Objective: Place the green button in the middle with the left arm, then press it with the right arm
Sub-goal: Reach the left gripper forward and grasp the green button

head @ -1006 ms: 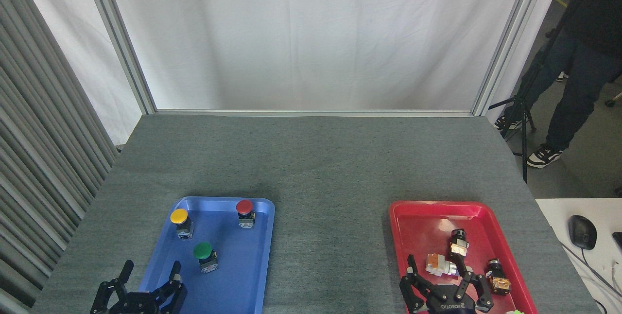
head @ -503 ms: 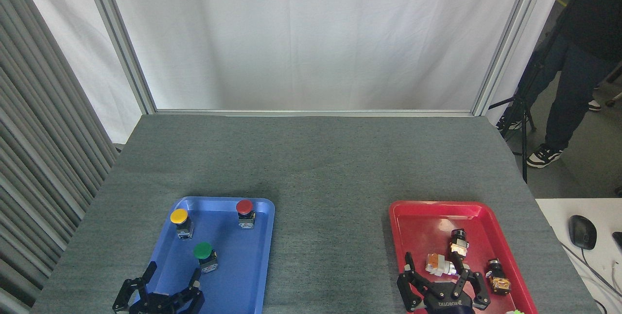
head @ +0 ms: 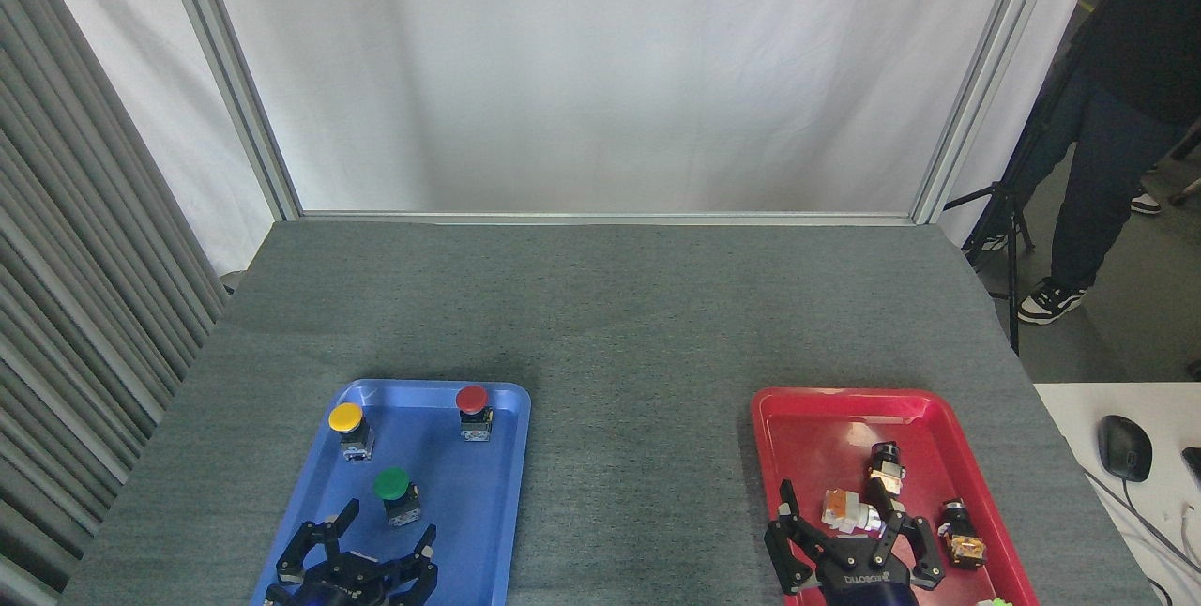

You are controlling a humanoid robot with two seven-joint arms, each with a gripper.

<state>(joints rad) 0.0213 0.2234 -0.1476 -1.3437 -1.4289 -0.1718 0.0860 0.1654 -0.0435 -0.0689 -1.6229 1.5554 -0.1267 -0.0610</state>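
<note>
Blue plastic forms the left tray (head: 507,456), a shallow rounded rectangle holding three upright push buttons: the yellow-capped button (head: 349,428) at the back left, the red-capped button (head: 474,411) at the back right, and the green button (head: 396,495) nearer the front, its round mushroom cap on a blocky base. A matching red tray (head: 779,437) holds several small loose parts lying on their sides. Between the trays lies the middle (head: 638,484), bare grey felt-like tabletop. The left arm (head: 361,540) hangs just in front of the green button, fingers spread wide, gripping nothing. The right arm (head: 849,531) is likewise splayed and empty over the red tray.
</note>
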